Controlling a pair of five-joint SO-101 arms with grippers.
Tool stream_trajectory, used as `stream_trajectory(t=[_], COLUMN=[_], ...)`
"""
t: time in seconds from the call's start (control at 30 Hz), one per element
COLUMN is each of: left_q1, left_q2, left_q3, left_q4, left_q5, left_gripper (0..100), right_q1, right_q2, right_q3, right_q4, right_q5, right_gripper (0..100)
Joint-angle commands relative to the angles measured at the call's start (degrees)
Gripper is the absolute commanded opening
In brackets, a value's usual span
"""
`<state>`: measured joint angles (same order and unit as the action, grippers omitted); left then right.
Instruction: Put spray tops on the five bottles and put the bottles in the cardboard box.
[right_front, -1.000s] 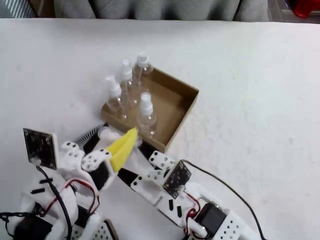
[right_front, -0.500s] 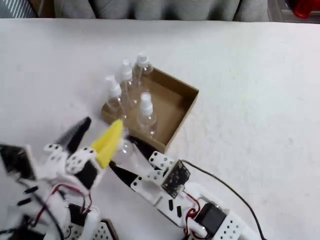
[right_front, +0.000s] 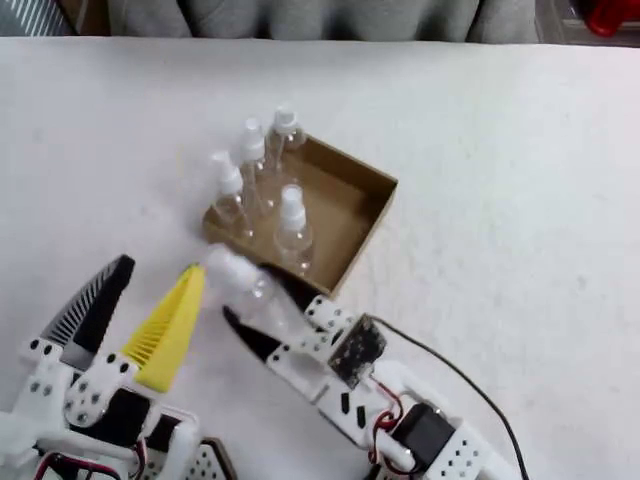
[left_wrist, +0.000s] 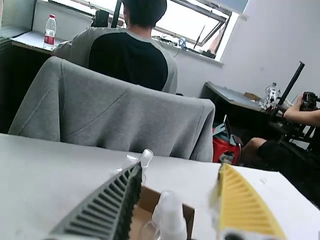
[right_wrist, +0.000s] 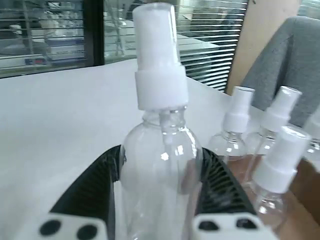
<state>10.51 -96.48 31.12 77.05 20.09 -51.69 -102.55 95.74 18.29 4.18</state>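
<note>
Currently the right gripper (right_front: 262, 312) is clamped on the fifth bottle (right_front: 256, 296), with its black jaws pressed against both sides of the clear body below the shoulder. This grip leaves the neck free, and the white spray top (right_wrist: 157, 55) sits on that neck; from the right wrist view I judge it seated, though I cannot confirm that it is fully tightened. In the high view the bottle is tilted, its top pointing away from the right arm and toward the left arm's side. It lies just beside the near corner of the box (right_front: 385, 196), outside the wall and not yet over the opening. Four bottles (right_front: 292, 232) with tops fitted stand upright inside the box, grouped along its near and left sides, which leaves bare floor on the right side for the last one. The left gripper (right_front: 160, 268) stands with its yellow and grey jaws wide apart and holds nothing. It is low over the table (right_front: 500, 130), near the bottle's top but apart from it. I judge that it is parked there to stay clear of the right arm's path. Capping appears complete, so lifting the bottle over the wall and setting it upright is what remains.
</note>
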Motion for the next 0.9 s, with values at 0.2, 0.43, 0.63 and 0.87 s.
stream_trajectory(t=[0.2,0.43,0.63,0.87], left_q1=[-0.13,12.53,18.51,18.24], left_q2=[-0.31,-0.48,-0.31,-0.48], left_q3=[-0.26,6.77,11.16,24.18], left_q4=[6.15,6.42,4.04,-11.60], left_q5=[-0.18,-2.64,-3.69,-7.03], left_gripper=[5,2,2,2], right_q1=[13.41,13.32,12.79,3.47], right_q2=[-0.04,8.66,27.03,32.57], right_q3=[-10.46,-21.98,-33.14,-38.86], right_q4=[0.04,-4.18,-10.07,-10.68], right_q5=[-9.05,-11.78,-23.91,-27.78], right_gripper=[1.5,1.5,1.5,1.5])
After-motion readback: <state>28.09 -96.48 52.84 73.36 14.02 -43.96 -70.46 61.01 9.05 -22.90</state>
